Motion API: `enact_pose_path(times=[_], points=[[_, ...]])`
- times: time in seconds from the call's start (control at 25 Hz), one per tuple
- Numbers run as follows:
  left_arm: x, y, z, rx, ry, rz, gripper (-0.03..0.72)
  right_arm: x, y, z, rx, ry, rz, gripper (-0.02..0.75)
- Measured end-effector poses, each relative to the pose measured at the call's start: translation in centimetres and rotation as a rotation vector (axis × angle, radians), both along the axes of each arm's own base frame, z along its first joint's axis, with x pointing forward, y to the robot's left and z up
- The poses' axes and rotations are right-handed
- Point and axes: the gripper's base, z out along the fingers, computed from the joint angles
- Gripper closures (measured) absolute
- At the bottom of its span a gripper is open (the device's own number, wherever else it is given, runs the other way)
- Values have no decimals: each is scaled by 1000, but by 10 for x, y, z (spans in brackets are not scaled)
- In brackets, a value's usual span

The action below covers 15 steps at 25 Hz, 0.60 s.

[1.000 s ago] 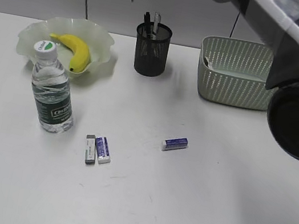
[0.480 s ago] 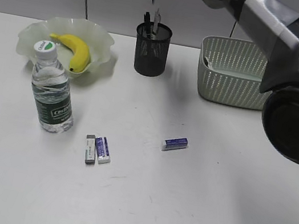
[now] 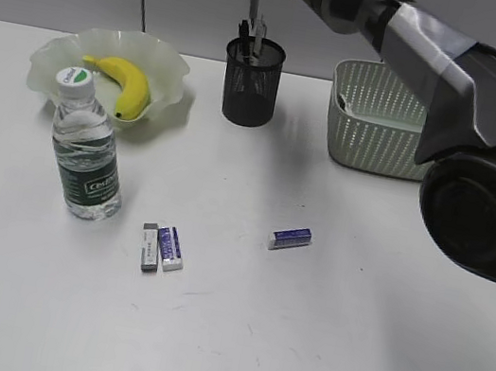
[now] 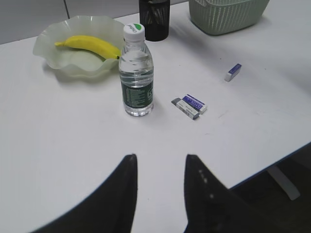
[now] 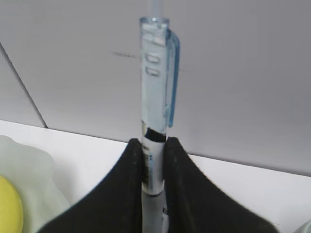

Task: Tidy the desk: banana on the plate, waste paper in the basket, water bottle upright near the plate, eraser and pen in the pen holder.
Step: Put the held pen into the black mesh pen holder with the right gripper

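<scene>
Over the desk [image 3: 318, 332] — right gripper [image 5: 153, 155] pinches pen [image 5: 156, 104] above pen holder [image 3: 251, 81].

Right gripper [image 5: 153, 167], clamped on a pen [image 5: 156, 87], covers part of the barrel; the pen's top runs off the frame. The far basket's [image 3: 389, 124] contents are too small to identify.

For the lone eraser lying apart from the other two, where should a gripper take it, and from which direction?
Grip the lone eraser across its narrow width at mid-length, coming straight down. It lies flat on the desk, a small low block with bare surface all around, so its long sides are the easiest faces for the fingers.
</scene>
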Motion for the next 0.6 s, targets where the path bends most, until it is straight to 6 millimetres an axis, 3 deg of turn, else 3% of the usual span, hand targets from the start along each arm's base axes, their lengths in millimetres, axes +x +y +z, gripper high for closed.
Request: enact_pose_path(times=[0.36, 0.6], points=[[0, 0, 0, 0, 0, 0, 440, 1, -1, -5, 34, 24, -41, 624], [0, 0, 0, 0, 0, 0, 440, 1, -2, -25, -4, 57, -48, 624]])
